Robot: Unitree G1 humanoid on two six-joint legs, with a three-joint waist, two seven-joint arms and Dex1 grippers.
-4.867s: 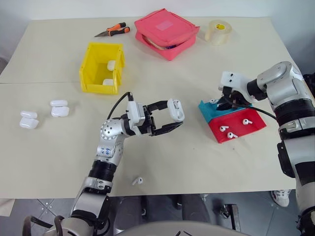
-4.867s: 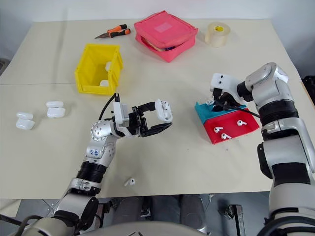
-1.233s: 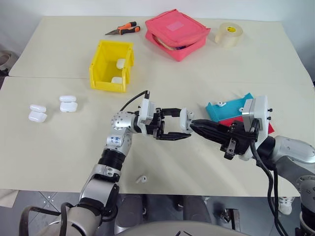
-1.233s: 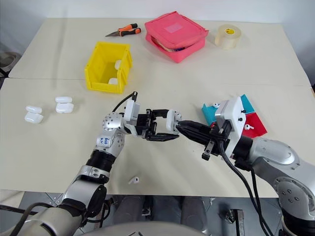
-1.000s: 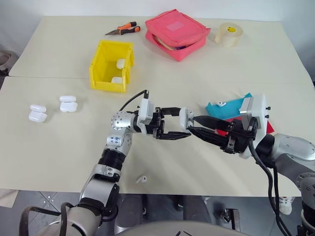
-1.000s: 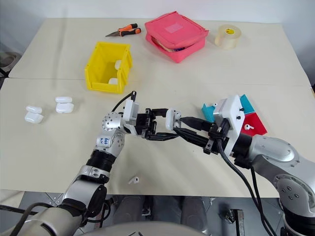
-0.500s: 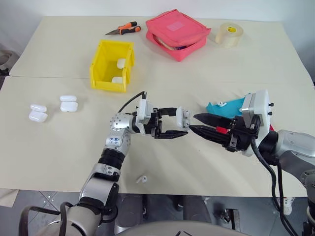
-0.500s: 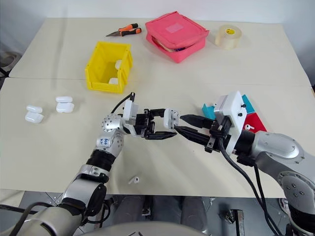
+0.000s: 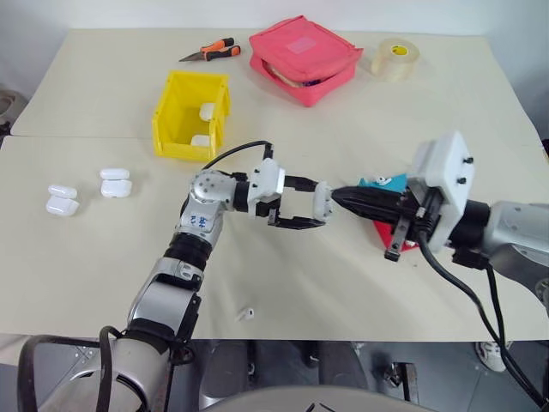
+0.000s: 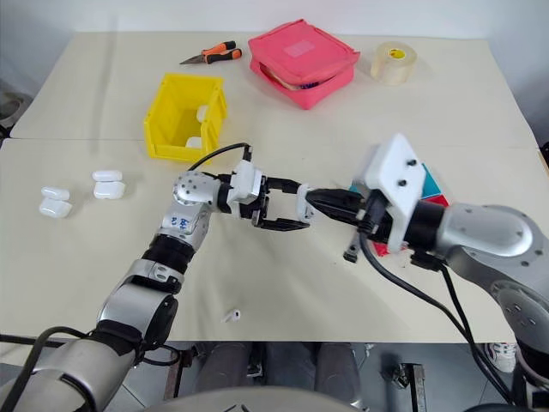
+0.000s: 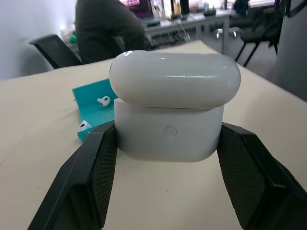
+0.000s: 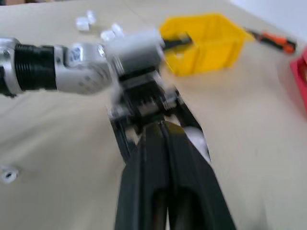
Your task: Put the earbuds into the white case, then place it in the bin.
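The right gripper [image 9: 341, 196] has been clenched and brought to the white case [image 9: 322, 200], itself grasped mid-air by the left gripper [image 9: 309, 206] at five o'clock of the bin [image 9: 169, 110], suggesting its lid is being pressed closed.

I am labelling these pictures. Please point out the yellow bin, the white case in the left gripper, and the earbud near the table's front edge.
bin [image 9: 171, 109]: left eye view, left wall.
white case [image 11: 170, 136]: left wrist view, front face.
earbud [image 9: 246, 314]: left eye view, its body.
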